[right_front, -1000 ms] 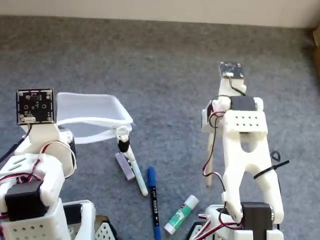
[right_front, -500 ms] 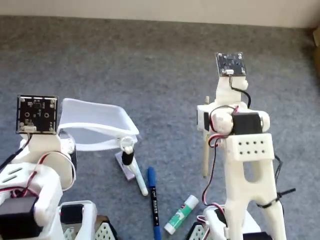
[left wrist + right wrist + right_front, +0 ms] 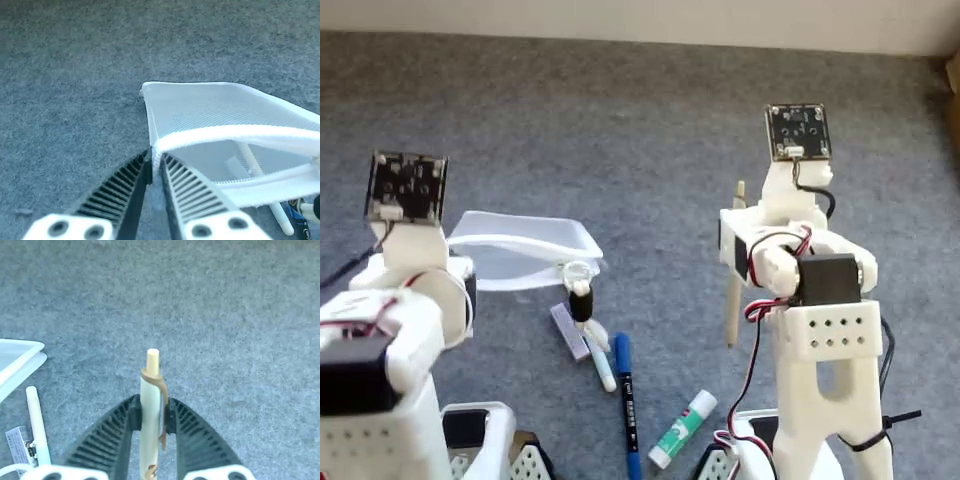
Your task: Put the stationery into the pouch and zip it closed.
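A white mesh pouch (image 3: 525,250) stands with its mouth open at the left. My left gripper (image 3: 155,159) is shut on the pouch's rim (image 3: 225,134), pinching the white band at one end. A black zipper pull (image 3: 580,300) hangs at the pouch's other end. My right gripper (image 3: 151,405) is shut on a beige pen (image 3: 151,375). This beige pen (image 3: 732,270) hangs nearly upright above the carpet, to the right of the pouch. A white pen (image 3: 598,360), a blue pen (image 3: 626,400), a glue stick (image 3: 683,428) and a small grey eraser (image 3: 569,332) lie on the carpet in front of the pouch.
The loose items rest on grey carpet (image 3: 640,130), with open floor behind the pouch and between the arms. The white pen (image 3: 37,425) and eraser (image 3: 19,445) lie near the pouch corner (image 3: 15,357). The arm bases stand at the near edge.
The right arm has lifted the beige pen higher and swung its wrist back toward the near side. The left arm has shifted, carrying the pouch slightly right and nearer.
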### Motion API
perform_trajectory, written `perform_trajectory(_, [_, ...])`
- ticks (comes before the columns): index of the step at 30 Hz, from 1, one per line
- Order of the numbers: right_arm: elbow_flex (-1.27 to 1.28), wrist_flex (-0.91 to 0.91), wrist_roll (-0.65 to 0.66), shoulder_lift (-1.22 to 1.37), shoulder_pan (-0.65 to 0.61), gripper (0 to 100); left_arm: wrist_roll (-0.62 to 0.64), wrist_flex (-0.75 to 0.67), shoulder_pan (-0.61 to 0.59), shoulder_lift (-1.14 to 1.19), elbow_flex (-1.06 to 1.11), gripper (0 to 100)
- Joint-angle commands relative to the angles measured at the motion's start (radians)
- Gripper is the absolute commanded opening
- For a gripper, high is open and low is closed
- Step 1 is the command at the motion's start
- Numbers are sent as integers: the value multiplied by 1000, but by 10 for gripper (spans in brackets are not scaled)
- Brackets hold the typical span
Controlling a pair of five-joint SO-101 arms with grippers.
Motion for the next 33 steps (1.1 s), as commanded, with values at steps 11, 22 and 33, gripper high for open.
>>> perform_trajectory(11, [-61, -2, 8, -137, -147, 5, 0, 6, 16, 266, -117, 7])
perform_trajectory(22, [-64, -101, 8, -200, -300, 5, 2, 5, 16, 283, -110, 7])
perform_trajectory(33, [-64, -259, 8, -246, -432, 5, 3, -14, 18, 286, -117, 7])
